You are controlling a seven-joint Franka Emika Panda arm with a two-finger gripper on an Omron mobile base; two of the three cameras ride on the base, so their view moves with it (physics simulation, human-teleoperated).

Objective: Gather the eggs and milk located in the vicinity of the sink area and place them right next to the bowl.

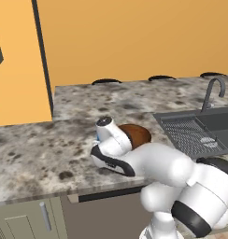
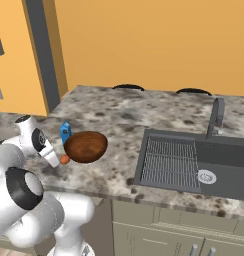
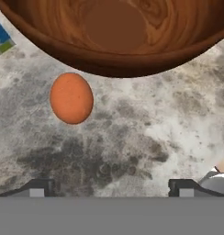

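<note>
Where the jaws stand: the gripper [image 3: 112, 186] hangs over the speckled grey stone counter [image 1: 32, 149] with its two dark tips spread wide apart and nothing between them.
Egg against the jaws: the small orange-brown egg [image 3: 71, 98] lies on the counter beyond the tips in the hand view, nearer the left-hand tip than the other, clear of both.
Egg against the bowl: it sits just beside the rim of the round, deep, glossy reddish-brown wooden bowl [image 2: 86, 146], apart from it by a thin strip of counter; in the right base view it shows at the bowl's lower left [image 2: 64, 159].
Egg's long axis: in the hand view it runs roughly toward the bowl, tilted slightly; which end is the narrow one I cannot tell.
Milk: the small bright-blue carton [image 2: 65, 131] stands upright just beside the bowl, on the bowl's side away from the sink; a corner of it shows in the hand view [image 3: 3, 39].
Sink: the dark grey recessed basin [image 2: 194, 165] with its ribbed drainer and dark gooseneck tap [image 2: 215, 116] lies well apart from the bowl.
Edges: the counter's front edge runs near the bowl and egg.
Open room: bare counter spreads behind the bowl, up to the orange wall [image 2: 159, 45].
</note>
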